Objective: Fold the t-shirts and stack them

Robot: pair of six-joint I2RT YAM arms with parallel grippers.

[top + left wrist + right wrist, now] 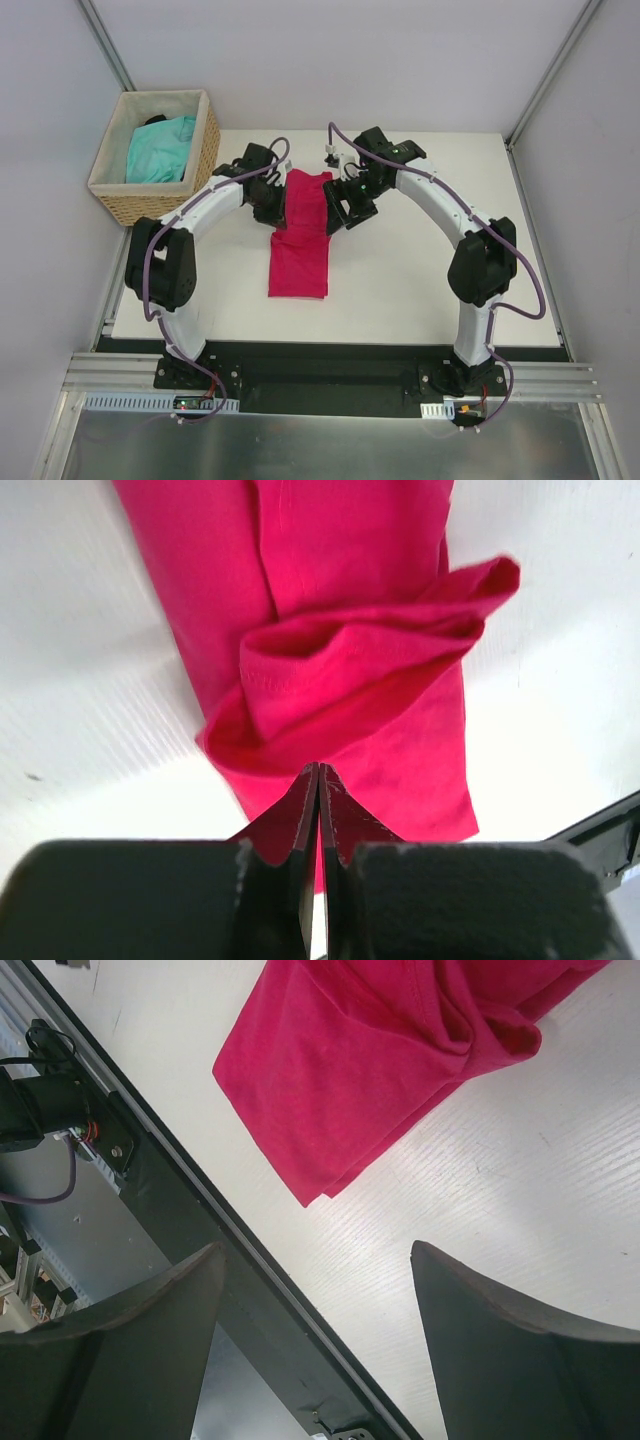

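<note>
The crimson-pink t-shirt [299,240] lies on the white table as a long narrow strip, with its middle bunched into a loose fold [350,670]. At the strip's left edge my left gripper [272,207] is shut. Its tips [318,772] meet right at the fold's lower rim, and no cloth shows between them. By the right edge my right gripper [340,212] hangs open with nothing in it. In its own view the right gripper [315,1295] is over bare table, short of the shirt's corner [340,1070]. The turquoise t-shirt [160,148] is crumpled in the basket.
The wicker basket [208,150] stands off the table's back left corner, close to the left arm's elbow. A black rail [200,1220] runs along the table's near edge. Grey walls and metal posts close in the back and both sides.
</note>
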